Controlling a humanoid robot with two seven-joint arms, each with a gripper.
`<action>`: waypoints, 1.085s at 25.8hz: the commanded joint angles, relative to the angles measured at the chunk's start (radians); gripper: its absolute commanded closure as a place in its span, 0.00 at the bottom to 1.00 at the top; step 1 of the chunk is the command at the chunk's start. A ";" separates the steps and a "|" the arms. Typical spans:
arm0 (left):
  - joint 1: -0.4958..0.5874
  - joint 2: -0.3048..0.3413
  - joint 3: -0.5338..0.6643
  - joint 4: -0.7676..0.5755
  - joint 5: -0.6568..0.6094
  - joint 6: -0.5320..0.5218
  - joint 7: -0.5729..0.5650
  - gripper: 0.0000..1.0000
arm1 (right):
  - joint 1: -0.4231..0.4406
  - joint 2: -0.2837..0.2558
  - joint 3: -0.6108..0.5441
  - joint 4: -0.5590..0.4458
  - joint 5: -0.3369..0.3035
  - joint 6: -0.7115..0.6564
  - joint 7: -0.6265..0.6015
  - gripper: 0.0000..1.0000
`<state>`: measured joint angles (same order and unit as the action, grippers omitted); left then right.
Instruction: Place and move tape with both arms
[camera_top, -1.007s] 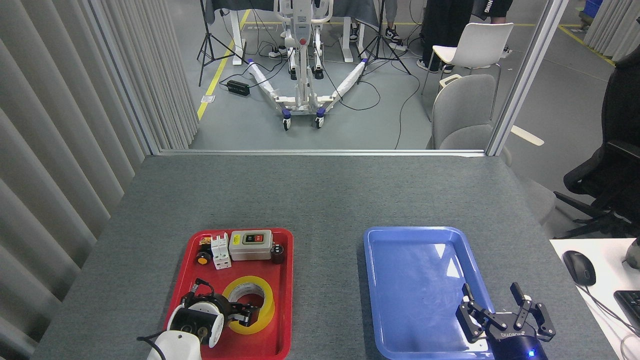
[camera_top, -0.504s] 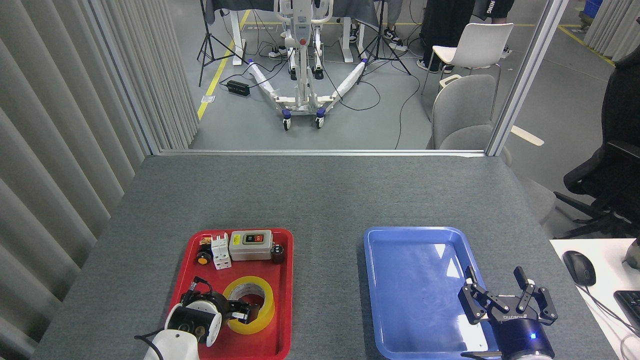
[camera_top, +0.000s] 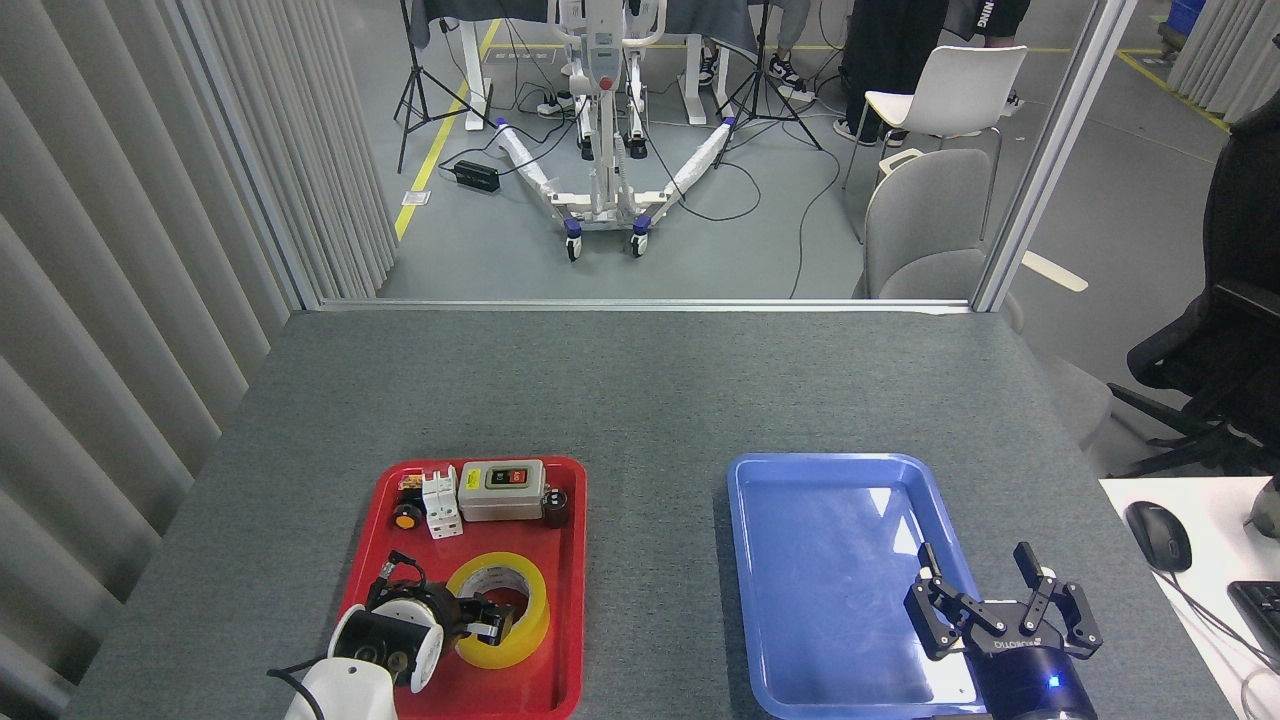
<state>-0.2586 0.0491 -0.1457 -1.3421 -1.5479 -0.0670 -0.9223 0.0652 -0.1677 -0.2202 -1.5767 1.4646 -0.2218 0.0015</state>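
Tape (camera_top: 499, 610) lies flat in red tray (camera_top: 566, 560), left claw (camera_top: 488, 621) pinching its near-left wall. Right claw (camera_top: 985, 590) spread over blue tray (camera_top: 760, 560), right of the red tray.

**Open lanes and blockages on the table**

The grey table (camera_top: 640, 390) lies bare between the red tray (camera_top: 570, 600) and the blue tray (camera_top: 745, 560). The blue tray's floor is free. In the red tray, a switch box (camera_top: 500, 490) (with small parts beside it) crowds the far end, near the tape (camera_top: 535, 600).
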 joint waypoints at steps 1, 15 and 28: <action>-0.001 0.000 0.000 0.000 0.011 -0.023 -0.003 0.49 | 0.005 -0.001 0.002 0.000 0.002 0.001 -0.006 0.00; -0.010 0.000 0.000 0.004 0.054 -0.033 -0.004 0.80 | 0.030 -0.003 0.012 -0.006 0.003 -0.002 -0.009 0.00; -0.004 -0.003 0.012 0.006 0.109 -0.004 -0.003 0.95 | 0.031 0.016 0.022 0.000 -0.001 0.001 -0.012 0.00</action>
<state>-0.2656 0.0492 -0.1415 -1.3376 -1.4788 -0.0897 -0.9249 0.0950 -0.1632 -0.1975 -1.5776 1.4632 -0.2222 -0.0087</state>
